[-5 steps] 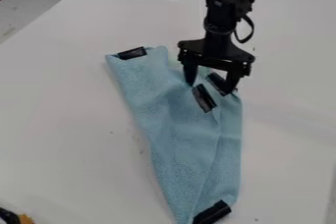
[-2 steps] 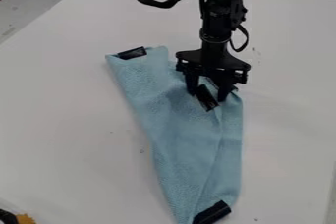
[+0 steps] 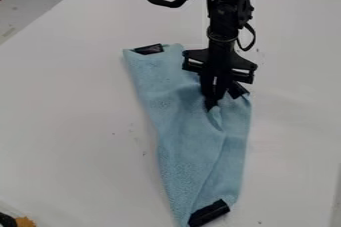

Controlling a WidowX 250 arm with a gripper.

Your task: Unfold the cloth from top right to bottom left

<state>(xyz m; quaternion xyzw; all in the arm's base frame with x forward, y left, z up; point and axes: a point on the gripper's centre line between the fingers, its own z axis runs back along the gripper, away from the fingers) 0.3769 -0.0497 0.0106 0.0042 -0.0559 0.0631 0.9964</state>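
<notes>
Closest to you, in the lower left corner of the frame, a small orange thing point(image 3: 25, 222) sits well apart from the cloth. At the bottom middle, one black strip point(image 3: 210, 213) is at the cloth's near end. The blue cloth point(image 3: 186, 146) goes from there up to the upper middle, folded into a long, thin shape. It lies right on the white counter point(image 3: 80, 136), not in a box or bowl.

Farther up, just above the middle, your hand point(image 3: 213, 100) is closed with a pinch of cloth in it. The cloth is bunched up at its tips. You may have grabbed two layers there, and I can't tell. If so, the whole cloth could slide over the counter and not open. If the pinch is too small, the cloth could slip out when you lift. If you pull toward the lower left too low or too fast, it could bunch up and fold over wrong.

Just beside the hand is a short black strip point(image 3: 238, 89). It could get caught if you swing too close. Farthest up the cloth, a dark strip point(image 3: 148, 49) marks its upper left corner.
</notes>
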